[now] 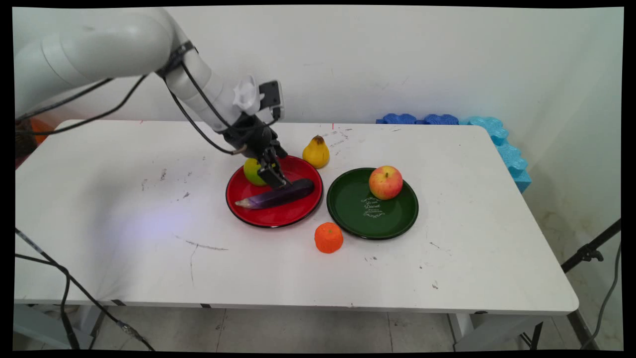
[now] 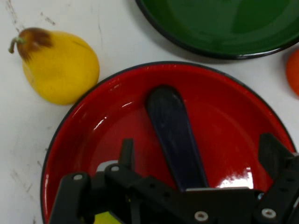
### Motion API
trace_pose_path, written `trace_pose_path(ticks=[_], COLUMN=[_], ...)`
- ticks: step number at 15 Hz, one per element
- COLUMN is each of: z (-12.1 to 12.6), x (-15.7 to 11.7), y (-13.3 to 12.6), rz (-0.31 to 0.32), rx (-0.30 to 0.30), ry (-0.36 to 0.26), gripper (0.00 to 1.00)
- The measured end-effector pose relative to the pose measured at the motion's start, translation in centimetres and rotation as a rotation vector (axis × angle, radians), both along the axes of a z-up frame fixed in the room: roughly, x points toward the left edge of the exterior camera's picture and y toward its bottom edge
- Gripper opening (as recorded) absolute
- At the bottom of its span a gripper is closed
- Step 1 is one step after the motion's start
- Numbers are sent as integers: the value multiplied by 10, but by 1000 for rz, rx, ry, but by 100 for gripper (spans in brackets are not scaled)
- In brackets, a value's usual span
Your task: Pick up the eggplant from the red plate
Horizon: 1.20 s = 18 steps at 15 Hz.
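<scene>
Sitting on the white table (image 1: 124,209) are a red plate (image 1: 278,215) and, just right of it, a green plate (image 1: 357,219) with a red-yellow apple (image 1: 385,182) on its far side. Inside the red plate there's a dark purple eggplant (image 1: 278,197) lying flat plus a green apple (image 1: 253,173) at the back-left rim, and the black gripper (image 2: 196,163) is down over the eggplant with its fingers spread wide, one on each side, not pinching it. Smaller stuff: a yellow pear (image 1: 316,152) just behind the red plate and an orange (image 1: 328,237) in front, between both plates.
</scene>
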<state>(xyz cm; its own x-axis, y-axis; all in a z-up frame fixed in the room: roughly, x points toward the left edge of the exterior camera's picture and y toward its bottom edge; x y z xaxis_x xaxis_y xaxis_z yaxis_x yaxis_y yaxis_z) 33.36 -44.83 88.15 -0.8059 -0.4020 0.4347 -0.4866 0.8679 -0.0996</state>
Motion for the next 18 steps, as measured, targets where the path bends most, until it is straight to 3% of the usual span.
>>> trace_pose_path(ticks=[7, 14, 15, 18], z=[-46, -73, -75, -79], x=[-1, 1, 1, 1], y=[-6, -10, -10, -10], rz=[-11, -6, -5, -4], rx=[4, -5, -7, -13], ry=[14, 15, 15, 17], gripper=[100, 100, 0, 0])
